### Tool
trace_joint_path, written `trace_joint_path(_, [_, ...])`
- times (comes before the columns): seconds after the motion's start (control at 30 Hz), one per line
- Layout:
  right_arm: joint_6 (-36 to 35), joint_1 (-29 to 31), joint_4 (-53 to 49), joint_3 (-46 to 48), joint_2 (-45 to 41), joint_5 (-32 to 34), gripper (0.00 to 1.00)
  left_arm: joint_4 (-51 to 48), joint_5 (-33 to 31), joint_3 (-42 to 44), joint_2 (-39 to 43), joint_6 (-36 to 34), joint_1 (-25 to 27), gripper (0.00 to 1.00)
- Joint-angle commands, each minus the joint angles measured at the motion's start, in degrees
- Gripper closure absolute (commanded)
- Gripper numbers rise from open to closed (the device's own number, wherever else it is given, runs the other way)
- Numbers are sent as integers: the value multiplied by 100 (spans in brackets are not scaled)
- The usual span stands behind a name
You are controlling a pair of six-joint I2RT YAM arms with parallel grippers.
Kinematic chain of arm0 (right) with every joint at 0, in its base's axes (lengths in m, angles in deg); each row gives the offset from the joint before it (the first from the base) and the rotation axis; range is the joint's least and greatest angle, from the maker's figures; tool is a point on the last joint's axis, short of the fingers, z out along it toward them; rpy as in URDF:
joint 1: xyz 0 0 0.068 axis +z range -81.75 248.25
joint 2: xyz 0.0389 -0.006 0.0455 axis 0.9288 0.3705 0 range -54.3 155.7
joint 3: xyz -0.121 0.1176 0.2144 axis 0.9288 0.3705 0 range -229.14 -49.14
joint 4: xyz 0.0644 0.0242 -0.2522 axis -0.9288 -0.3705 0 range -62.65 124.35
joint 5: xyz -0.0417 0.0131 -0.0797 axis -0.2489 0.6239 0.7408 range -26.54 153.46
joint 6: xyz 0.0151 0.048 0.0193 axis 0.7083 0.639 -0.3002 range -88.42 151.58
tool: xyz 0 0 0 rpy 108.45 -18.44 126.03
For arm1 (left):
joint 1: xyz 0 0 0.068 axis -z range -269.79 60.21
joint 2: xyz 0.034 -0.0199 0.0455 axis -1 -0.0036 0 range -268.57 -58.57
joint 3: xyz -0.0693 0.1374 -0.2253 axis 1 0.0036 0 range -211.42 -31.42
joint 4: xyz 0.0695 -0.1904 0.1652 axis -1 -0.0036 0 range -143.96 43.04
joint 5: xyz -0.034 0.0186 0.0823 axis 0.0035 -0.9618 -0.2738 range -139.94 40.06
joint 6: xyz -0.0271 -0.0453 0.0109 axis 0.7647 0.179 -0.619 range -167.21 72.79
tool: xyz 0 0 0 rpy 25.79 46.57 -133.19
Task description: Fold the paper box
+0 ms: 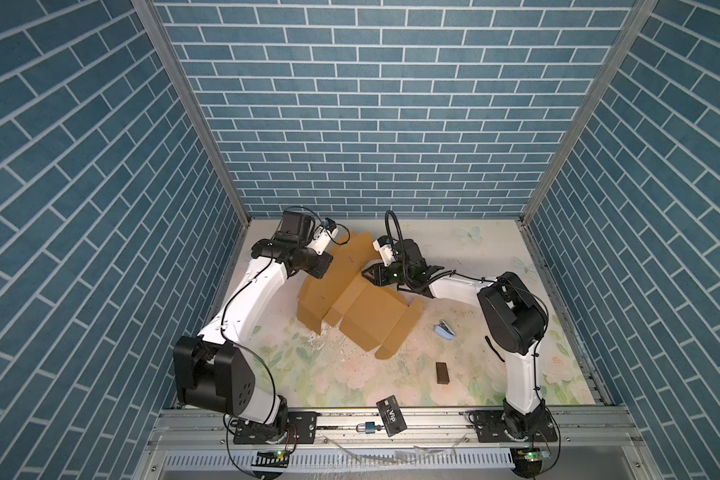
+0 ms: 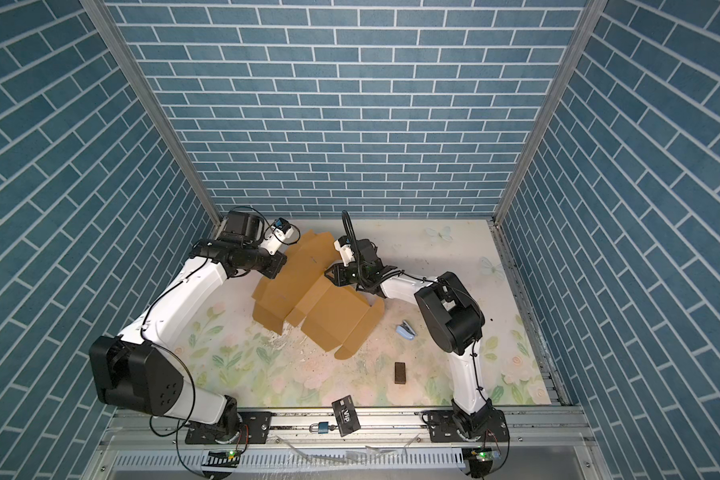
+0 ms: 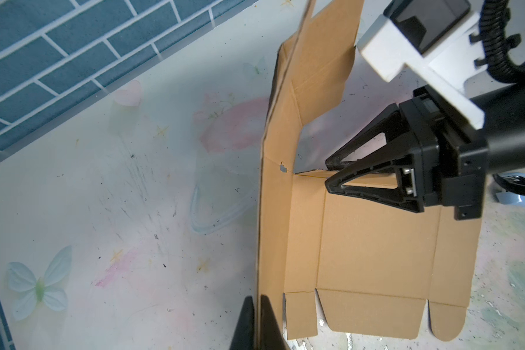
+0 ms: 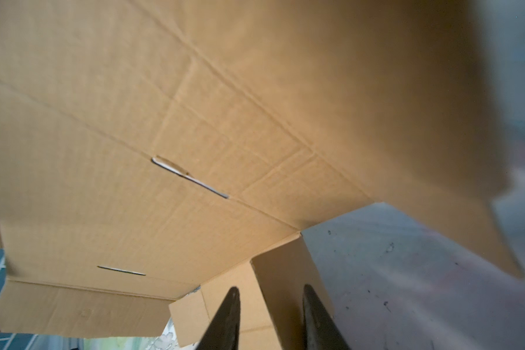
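Both top views show the paper box as a spread sheet, ten o'clock of table centre. The left gripper pinches its raised edge; the right gripper, half open, straddles a flap. Folding looks barely begun.

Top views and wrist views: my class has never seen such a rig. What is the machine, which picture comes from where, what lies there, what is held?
The left arm and right arm are robot arms, each ending in a two-fingered gripper. Both top views look down from overhead; each wrist view rides on one arm, looking along its fingers. On the table lie the paper box, partly folded, a light-blue stapler, a dark brown block and a black VIP card. The left gripper is shut on the box's edge. The right gripper's jaws stand apart astride a small flap.
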State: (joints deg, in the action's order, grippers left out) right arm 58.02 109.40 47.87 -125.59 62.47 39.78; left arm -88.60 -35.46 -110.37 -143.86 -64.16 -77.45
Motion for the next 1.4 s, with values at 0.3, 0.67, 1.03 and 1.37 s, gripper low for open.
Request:
trace_joint_path(0.3, [-735,340,-701,-772,186,336,65,273,162,275,85,174,-21,100])
trace_joint_path(0.67, [-622,202,-608,-347,-248,722,63,235,134,214,74,192,-20,100])
trace_joint_path(1.03, [-164,-236,-332,-397,-33,790,45,325,264,312,175,209,-21,100])
trace_joint_path(1.37, [-50,-353,-551,-801,400,232,45,311,272,270,119,219,-21,100])
